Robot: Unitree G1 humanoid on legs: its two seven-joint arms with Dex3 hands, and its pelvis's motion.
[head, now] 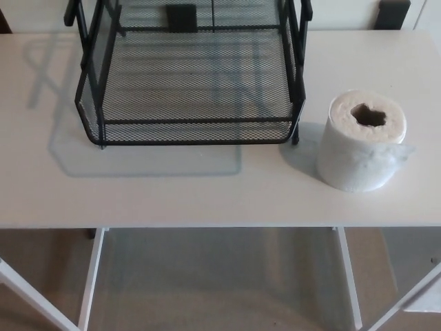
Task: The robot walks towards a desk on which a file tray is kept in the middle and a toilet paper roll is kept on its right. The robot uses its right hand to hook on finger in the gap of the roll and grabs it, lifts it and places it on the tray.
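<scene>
A white toilet paper roll (364,141) stands upright on the white desk (172,189), right of centre, its hollow core facing up. To its left, a little apart, sits a black wire-mesh file tray (193,131) with upright corner posts. A loose flap of paper sticks out from the roll's right side. Neither of my hands shows in the head view.
The desk's front edge (207,225) runs across the picture, with white legs and beige floor (220,289) below it. Two dark objects (391,12) stand behind the desk's far edge. A white frame piece (413,303) shows at the lower right.
</scene>
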